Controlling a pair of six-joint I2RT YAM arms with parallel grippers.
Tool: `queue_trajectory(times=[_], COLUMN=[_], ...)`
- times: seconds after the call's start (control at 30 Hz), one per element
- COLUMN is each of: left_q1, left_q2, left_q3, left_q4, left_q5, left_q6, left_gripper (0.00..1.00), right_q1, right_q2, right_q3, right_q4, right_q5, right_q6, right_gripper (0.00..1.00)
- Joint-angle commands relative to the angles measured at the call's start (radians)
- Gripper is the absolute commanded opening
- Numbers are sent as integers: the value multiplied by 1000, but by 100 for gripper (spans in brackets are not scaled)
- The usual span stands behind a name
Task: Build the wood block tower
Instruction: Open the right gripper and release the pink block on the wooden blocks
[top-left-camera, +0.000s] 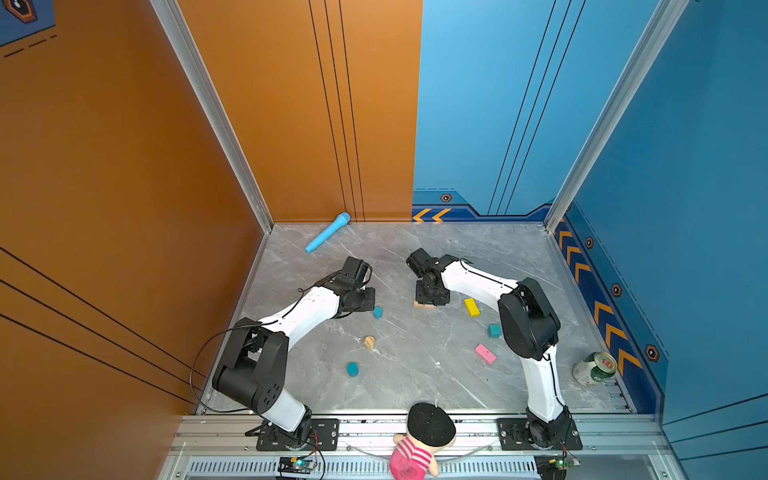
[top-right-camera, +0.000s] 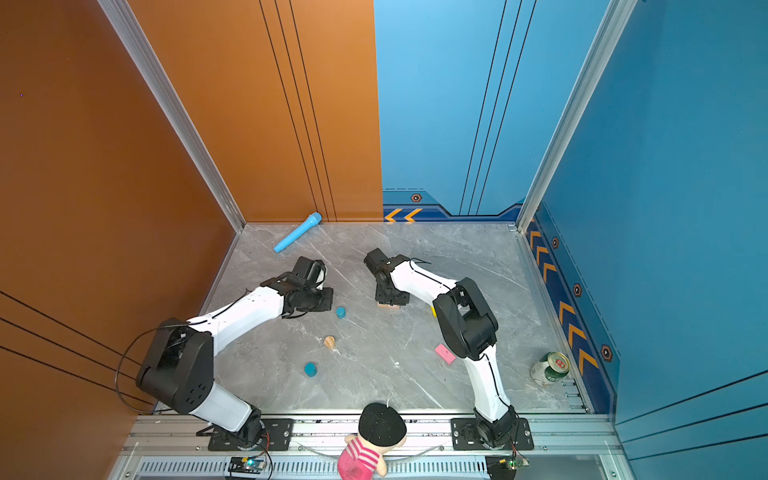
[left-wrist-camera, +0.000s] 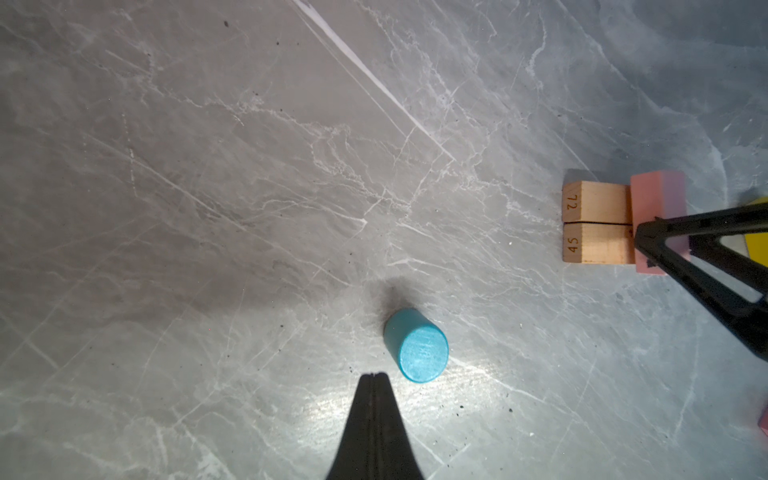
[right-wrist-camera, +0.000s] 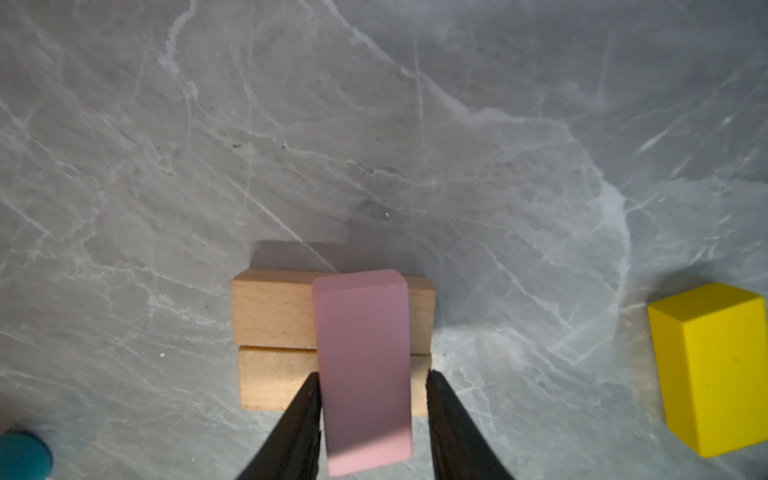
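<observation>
Pink rectangular wooden bar (right-wrist-camera: 363, 370) lying crosswise on two tan wooden bars (right-wrist-camera: 274, 316), side by side on the grey marbled surface (right-wrist-camera: 498, 124).
Right tool (right-wrist-camera: 372, 374) straddles the pink bar, jaws parted, a gap on one side. Left tool (left-wrist-camera: 375, 376) closed, holding nothing, near an upright blue wooden cylinder (left-wrist-camera: 417, 347). Bare surface surrounds the stack's edges.

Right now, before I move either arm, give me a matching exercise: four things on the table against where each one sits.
Things: 1 yellow bar; 2 drink can; 3 toy microphone; 4 tan cylinder.
Places: A near the far-left corner; B beside the started tower; C by the right wall, standing upright; D between the two blue cylinders.
Pairs: 1-B; 2-C; 3-A; 4-D.
</observation>
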Motion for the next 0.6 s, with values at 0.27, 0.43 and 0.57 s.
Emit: queue_trajectory(times=[0.27, 0.43, 0.57], left_q1=[12, 13, 15], left_q2=[-16, -15, -17], left_q3=[-11, -10, -11], left_q4=[-1, -1, -1], left_q5=[17, 18, 20], left_q6=[17, 17, 17], left_gripper=[0, 0, 0], right_q1=[2, 4, 3], right_q2=[17, 22, 24], right_q3=[23, 26, 25], right_q4=[-16, -16, -17], right_q5=[11, 11, 10], right_q6=[13, 14, 14], right_gripper=[47, 51, 54])
